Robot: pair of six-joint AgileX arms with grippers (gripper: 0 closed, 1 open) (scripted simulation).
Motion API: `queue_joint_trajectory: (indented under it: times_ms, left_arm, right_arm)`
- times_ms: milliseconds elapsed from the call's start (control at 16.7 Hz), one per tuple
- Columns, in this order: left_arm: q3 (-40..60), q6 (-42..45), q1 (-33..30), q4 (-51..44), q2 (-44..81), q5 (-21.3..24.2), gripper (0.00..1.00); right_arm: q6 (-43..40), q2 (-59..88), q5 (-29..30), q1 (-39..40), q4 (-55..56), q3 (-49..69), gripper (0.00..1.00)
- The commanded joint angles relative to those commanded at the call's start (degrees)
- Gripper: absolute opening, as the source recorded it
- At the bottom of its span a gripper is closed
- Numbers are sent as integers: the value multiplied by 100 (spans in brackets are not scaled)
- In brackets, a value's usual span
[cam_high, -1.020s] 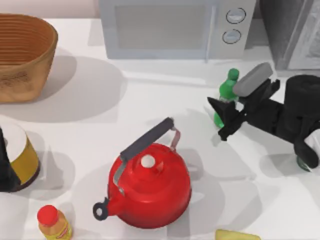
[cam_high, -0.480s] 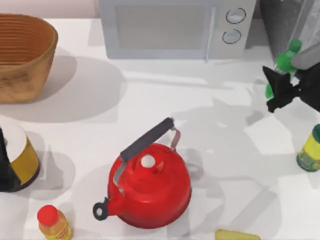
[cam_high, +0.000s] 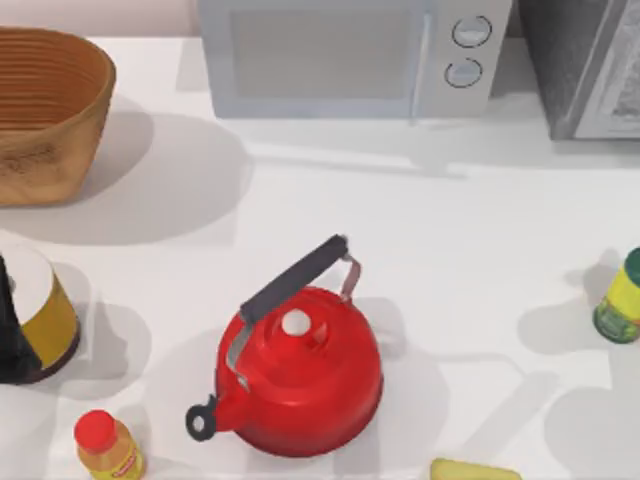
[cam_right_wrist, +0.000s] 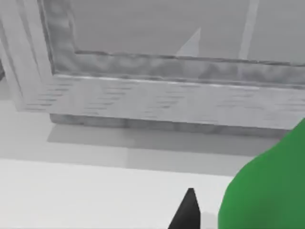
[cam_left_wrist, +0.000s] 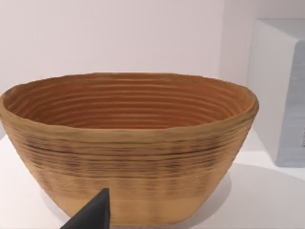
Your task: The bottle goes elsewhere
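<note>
**Bottle beside right fingertip, gripped**

Bottle (cam_right_wrist: 271, 191) fills a corner of the right wrist view, just beside a dark fingertip (cam_right_wrist: 188, 212); grey appliance (cam_right_wrist: 167, 86) behind. The right gripper clasps it. Top view: red kettle (cam_high: 300, 375) mid-table, microwave (cam_high: 345, 55), basket (cam_high: 45, 110), jar (cam_high: 620, 295).

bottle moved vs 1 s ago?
Yes. It stood right of the red kettle, below the microwave, then went right, out of the top view. The right wrist view has the bottle beside a right pincer finger.
</note>
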Motion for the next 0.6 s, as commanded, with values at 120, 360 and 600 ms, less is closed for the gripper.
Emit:
queue_joint_trajectory:
  times_ms: [120,360,600]
  left_arm:
    - [0,0,0,0,0,0,100]
    - [0,0,0,0,0,0,100]
    - [0,0,0,0,0,0,100]
  right_arm:
    - [72,-147,0,-301,-4,-169,0]
    - [107,-188,-1,-397,5,-218,0]
    - [110,-77,16,-348,76,-158,0]
